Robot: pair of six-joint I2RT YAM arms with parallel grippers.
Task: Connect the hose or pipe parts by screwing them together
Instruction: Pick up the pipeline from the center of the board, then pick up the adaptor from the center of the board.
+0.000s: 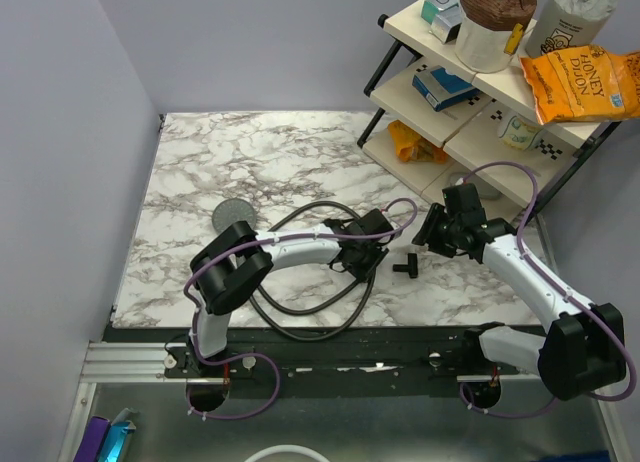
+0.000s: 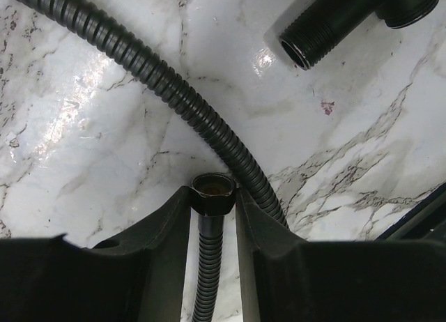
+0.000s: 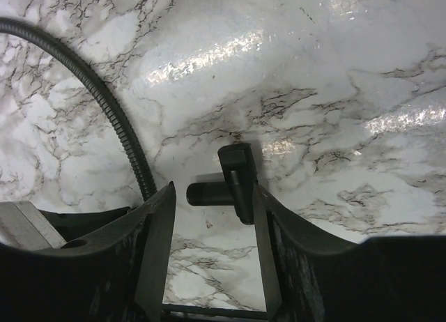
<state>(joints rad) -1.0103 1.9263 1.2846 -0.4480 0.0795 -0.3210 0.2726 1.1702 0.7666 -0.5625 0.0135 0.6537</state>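
Left gripper (image 2: 212, 202) sits low over the marble table (image 2: 83, 127), its two fingers pressed against either side of the nut (image 2: 212, 186) at the end of the black hose (image 2: 153, 78). The nut's open mouth faces away from the wrist and shows a brass tint inside. The ribbed hose runs back between the fingers toward the wrist. Another stretch of hose crosses from far left and passes just right of the nut. A short black fitting (image 2: 310, 43) with a threaded end lies on the table to the far right of the nut, apart from it, with the thread pointing roughly toward the gripper. Right gripper (image 3: 212, 189) has its fingers apart and holds nothing; the wrist view frames the T-shaped fitting between them, lying flat on the marble. From above, that gripper sits just to the far right of the fitting. The rest of the hose loops across the middle of the table under the left arm. The shower head (image 1: 233, 215) lies left of centre with its round face up and its handle hidden. A shelf rack (image 1: 480, 92) stands at the far right with an orange bag (image 1: 580, 82) on top.
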